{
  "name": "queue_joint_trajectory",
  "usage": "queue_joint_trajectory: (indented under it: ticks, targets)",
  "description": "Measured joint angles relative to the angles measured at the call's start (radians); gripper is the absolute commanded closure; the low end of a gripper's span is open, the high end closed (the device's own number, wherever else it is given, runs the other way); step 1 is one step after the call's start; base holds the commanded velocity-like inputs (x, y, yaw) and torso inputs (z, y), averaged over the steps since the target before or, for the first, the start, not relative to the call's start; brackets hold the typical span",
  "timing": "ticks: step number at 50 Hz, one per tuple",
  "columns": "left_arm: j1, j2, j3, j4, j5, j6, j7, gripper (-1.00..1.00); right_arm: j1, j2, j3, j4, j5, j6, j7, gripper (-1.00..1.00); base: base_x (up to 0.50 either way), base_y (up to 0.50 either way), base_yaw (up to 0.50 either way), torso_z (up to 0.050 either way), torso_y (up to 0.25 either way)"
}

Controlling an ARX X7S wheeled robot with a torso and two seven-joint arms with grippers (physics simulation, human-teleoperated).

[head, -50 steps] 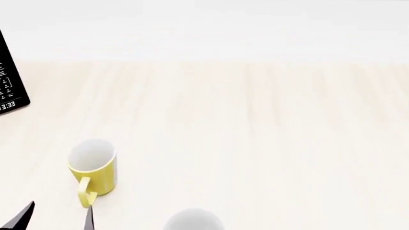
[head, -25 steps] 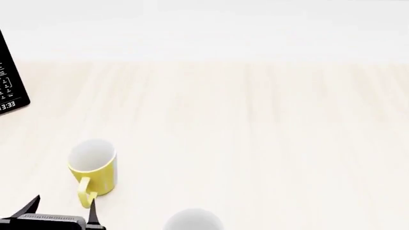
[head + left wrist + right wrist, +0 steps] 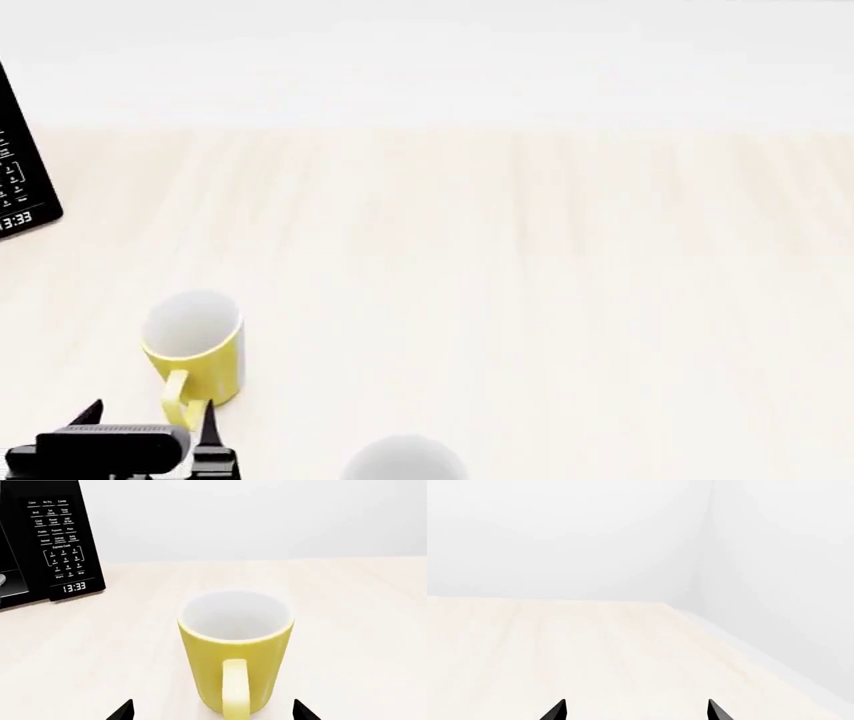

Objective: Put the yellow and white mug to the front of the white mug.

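The yellow and white mug (image 3: 196, 350) stands upright at the lower left of the head view, its yellow handle toward me. In the left wrist view the mug (image 3: 235, 650) is close ahead, handle facing the camera. My left gripper (image 3: 147, 418) is open, its two black fingertips just short of the mug's handle, not touching it; it also shows in the left wrist view (image 3: 212, 713). The white mug (image 3: 403, 460) shows only its rim at the bottom edge of the head view. My right gripper (image 3: 636, 710) is open and empty over bare table.
A black microwave (image 3: 24, 165) with a keypad and clock stands at the far left; it also shows in the left wrist view (image 3: 43, 545). The pale wooden table (image 3: 534, 260) stretches back to a white wall. The right wrist view shows the table's edge (image 3: 747, 650).
My left gripper has come forward into the head view, toward the yellow and white mug's handle. The mugs have not moved.
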Motion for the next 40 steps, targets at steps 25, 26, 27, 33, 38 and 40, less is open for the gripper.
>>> queue_joint_trajectory:
  ticks: [25, 26, 27, 33, 38, 40]
  targets:
    - [-0.059, 0.026, 0.008, -0.084, -0.069, -0.004, 0.004, -1.0, 0.003, 0.01, -0.012, 0.009, 0.007, -0.002, 0.009, -1.0, 0.0, 0.0, 0.0, 0.0, 0.0]
    - [-0.061, 0.027, 0.008, -0.087, -0.072, -0.004, 0.004, -1.0, 0.003, 0.01, -0.012, 0.009, 0.007, -0.002, 0.01, -1.0, 0.0, 0.0, 0.0, 0.0, 0.0]
    - [-0.063, 0.027, 0.008, -0.09, -0.075, -0.004, 0.005, -1.0, 0.003, 0.011, -0.012, 0.009, 0.007, -0.002, 0.01, -1.0, 0.0, 0.0, 0.0, 0.0, 0.0]
    - [-0.071, 0.028, 0.009, -0.104, -0.091, -0.003, 0.006, -1.0, 0.002, 0.013, -0.014, 0.009, 0.008, -0.003, 0.013, -1.0, 0.0, 0.0, 0.0, 0.0, 0.0]
    - [-0.078, 0.028, 0.01, -0.117, -0.103, 0.001, 0.007, -1.0, 0.001, 0.015, -0.016, 0.009, 0.008, -0.003, 0.016, -1.0, 0.0, 0.0, 0.0, 0.0, 0.0]
    - [-0.08, 0.028, 0.011, -0.123, -0.106, 0.003, 0.007, -1.0, 0.001, 0.015, -0.017, 0.009, 0.008, -0.003, 0.017, -1.0, 0.0, 0.0, 0.0, 0.0, 0.0]
